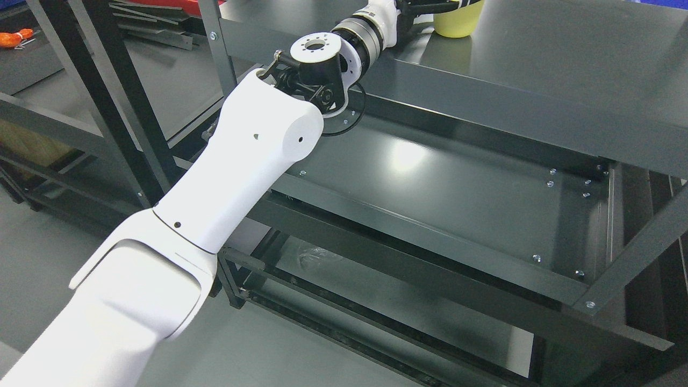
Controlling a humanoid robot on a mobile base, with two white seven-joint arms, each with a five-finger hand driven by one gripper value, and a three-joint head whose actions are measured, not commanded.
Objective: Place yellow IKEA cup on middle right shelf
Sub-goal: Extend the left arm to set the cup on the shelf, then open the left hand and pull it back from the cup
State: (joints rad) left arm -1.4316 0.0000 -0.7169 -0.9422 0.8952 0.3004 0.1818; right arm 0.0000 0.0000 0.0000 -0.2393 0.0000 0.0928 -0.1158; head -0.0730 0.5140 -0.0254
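The left arm (236, 161) comes in from the lower left and stretches up and away across the picture, its black wrist joint bent over the shelf's front edge. The hand (430, 6) is at the top edge, mostly cut off; dark fingers reach to the cup (457, 21), but whether they grip it cannot be told. The yellow cup stands upright on the upper grey shelf (537, 75), near the top edge. A lower shelf (457, 199) lies beneath.
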